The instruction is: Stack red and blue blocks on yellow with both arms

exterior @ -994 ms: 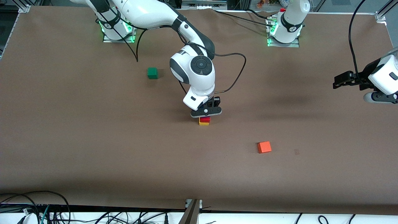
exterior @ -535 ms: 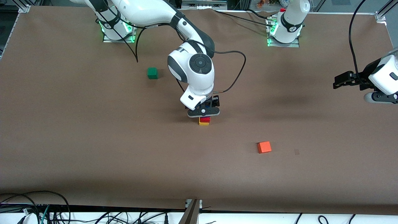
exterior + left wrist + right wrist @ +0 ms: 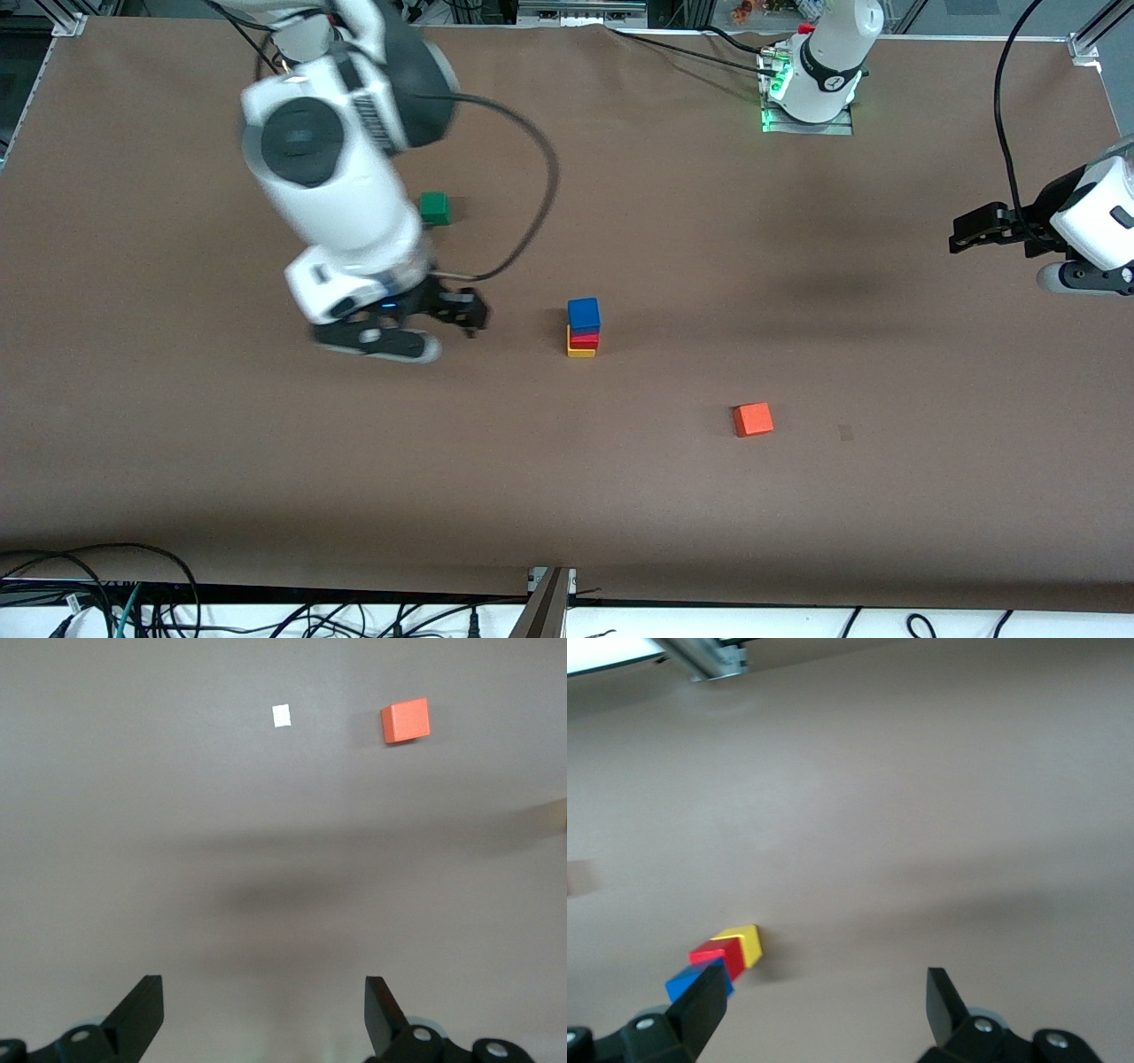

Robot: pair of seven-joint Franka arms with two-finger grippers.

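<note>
- The blue block (image 3: 583, 314) sits on the red block (image 3: 584, 338), which sits on the yellow block (image 3: 580, 351); the three make one upright stack near the middle of the table (image 3: 797, 514), with nothing touching it.
- From the stack, an orange cube (image 3: 753, 419) lies at about 4 o'clock in the front view, nearer the front camera and well apart.
- A green cube (image 3: 434, 208) lies at about 10 o'clock from the stack, farther from the camera, partly beside the right arm's wrist.
- A small pale mark (image 3: 282, 716) lies on the table near the orange cube.
- The right gripper (image 3: 443, 323) hangs over bare table at 9 o'clock from the stack, jaws spread wide and holding nothing.
- The left gripper (image 3: 961, 232) waits over the left arm's end of the table, at about 2 o'clock from the stack, jaws wide and empty.
</note>
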